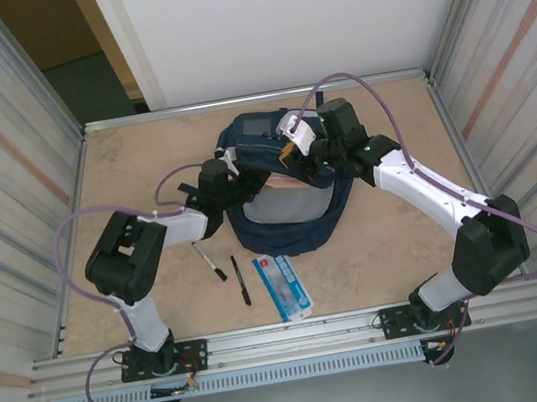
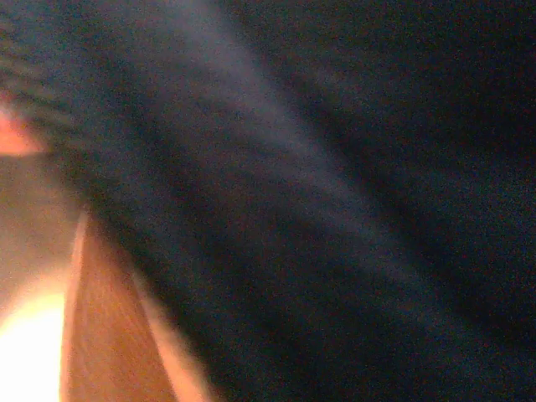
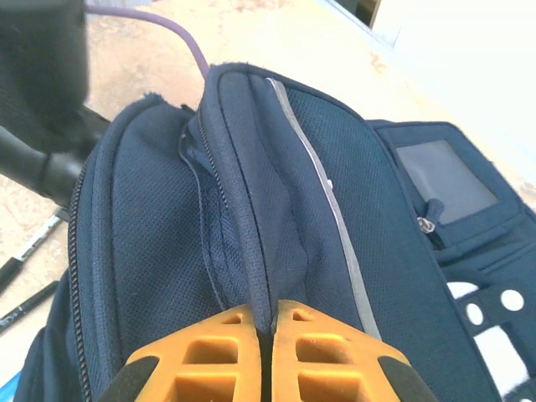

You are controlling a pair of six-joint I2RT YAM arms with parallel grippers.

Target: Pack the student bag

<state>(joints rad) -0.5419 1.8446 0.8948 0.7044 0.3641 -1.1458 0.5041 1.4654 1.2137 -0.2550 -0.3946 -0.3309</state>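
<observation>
My right pincer (image 3: 266,322) is clamped on a seam fold of the bag (image 3: 335,243), which lies in the middle of the table (image 1: 388,254). My left pincer (image 1: 223,179) is at the bag's side; I cannot tell its grip.

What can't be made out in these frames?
1. Left gripper jaws, open or shut: the left wrist view is motion-blurred; in the top view its own wrist covers them.
2. Contents of the student bag: top view, opening partly covered by both arms, too small.
3. Print on the blue packet: top view, too small.
</observation>
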